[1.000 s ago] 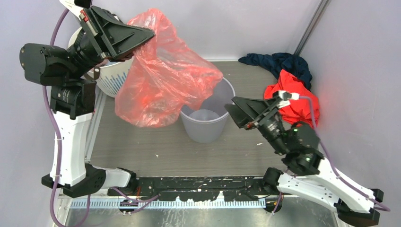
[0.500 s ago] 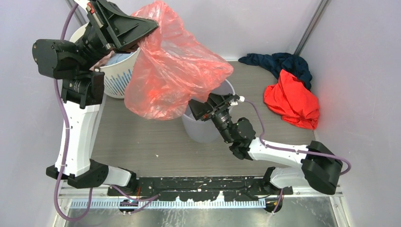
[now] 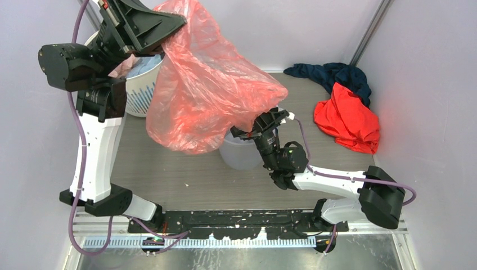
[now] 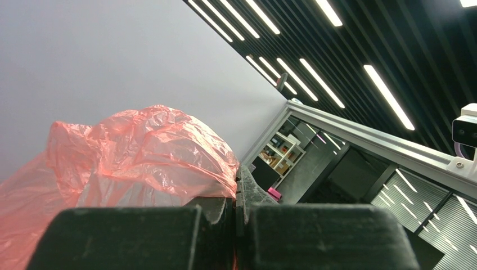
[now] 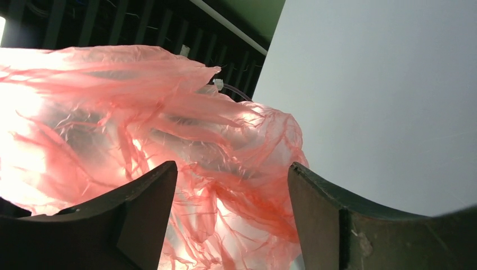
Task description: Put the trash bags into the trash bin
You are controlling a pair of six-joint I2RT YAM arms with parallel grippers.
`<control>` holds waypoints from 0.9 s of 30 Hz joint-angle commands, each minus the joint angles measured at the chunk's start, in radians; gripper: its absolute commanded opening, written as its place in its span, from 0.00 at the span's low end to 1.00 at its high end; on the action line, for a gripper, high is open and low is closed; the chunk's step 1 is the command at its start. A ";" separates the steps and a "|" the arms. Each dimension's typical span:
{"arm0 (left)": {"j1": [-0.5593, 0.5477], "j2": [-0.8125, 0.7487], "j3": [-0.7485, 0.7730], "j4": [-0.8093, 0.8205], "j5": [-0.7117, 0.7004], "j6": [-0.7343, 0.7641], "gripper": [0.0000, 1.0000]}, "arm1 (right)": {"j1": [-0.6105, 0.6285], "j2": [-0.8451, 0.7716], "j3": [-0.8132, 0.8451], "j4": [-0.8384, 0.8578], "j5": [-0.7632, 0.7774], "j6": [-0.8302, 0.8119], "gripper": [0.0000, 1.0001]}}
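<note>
Trash bag (image 3: 208,90) over grey table (image 3: 169,174), lilac walls (image 3: 315,28)

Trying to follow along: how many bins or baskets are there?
2. The grey trash bin mid-table, partly under the red bag; the white slotted basket at the far-left back. None looks hidden.

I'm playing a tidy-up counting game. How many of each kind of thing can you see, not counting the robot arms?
Plastic bags: 1, the red-pink bag
Bins: 1, the grey bin
Laundry baskets: 1, the white basket
Cloths: 4, the navy cloth, the red-orange cloth, the pink and light-blue cloths in the basket
Total: 7
</note>
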 commanded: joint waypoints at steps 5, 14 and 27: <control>0.003 0.052 0.074 0.071 -0.015 -0.033 0.00 | 0.029 -0.056 -0.026 0.063 0.046 -0.015 0.73; 0.016 0.118 0.170 0.045 -0.019 -0.031 0.00 | 0.061 -0.058 -0.044 0.063 0.044 -0.012 0.69; 0.032 0.141 0.173 0.053 -0.021 -0.030 0.00 | 0.137 -0.096 -0.021 0.065 0.039 -0.148 0.69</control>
